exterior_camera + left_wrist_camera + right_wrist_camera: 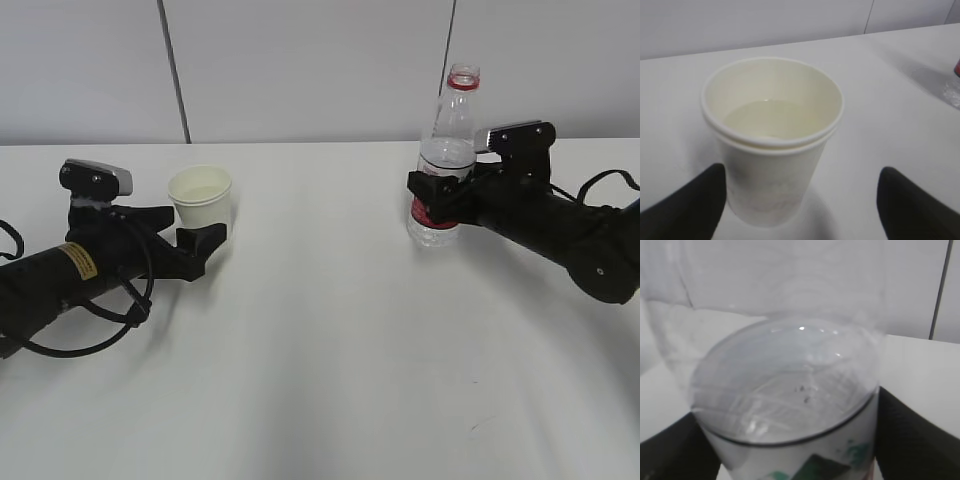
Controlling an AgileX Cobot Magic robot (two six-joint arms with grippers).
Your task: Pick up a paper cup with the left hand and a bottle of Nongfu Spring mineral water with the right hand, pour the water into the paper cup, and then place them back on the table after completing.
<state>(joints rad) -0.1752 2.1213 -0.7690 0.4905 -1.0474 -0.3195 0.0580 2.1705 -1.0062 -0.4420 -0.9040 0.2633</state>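
The white paper cup (pixel 201 200) stands upright on the white table (pixel 320 350) and holds clear water (pixel 771 117). My left gripper (pixel 203 237) is open around the cup's lower part. In the left wrist view (pixel 800 200) its left finger is at the cup's wall (pixel 767 185) and its right finger stands well clear. My right gripper (pixel 441 206) is shut on the labelled middle of the clear, uncapped water bottle (pixel 446 165), which is upright with its base at the table. In the right wrist view (pixel 790 462) both black fingers press on the bottle (pixel 790 440), and the water level (pixel 785 390) shows just above the label.
A pale wall with vertical seams (pixel 175 70) runs behind the table's far edge. Black cables (pixel 100 320) loop beside the left arm and behind the right arm (pixel 600 185). The bare table lies between the two arms.
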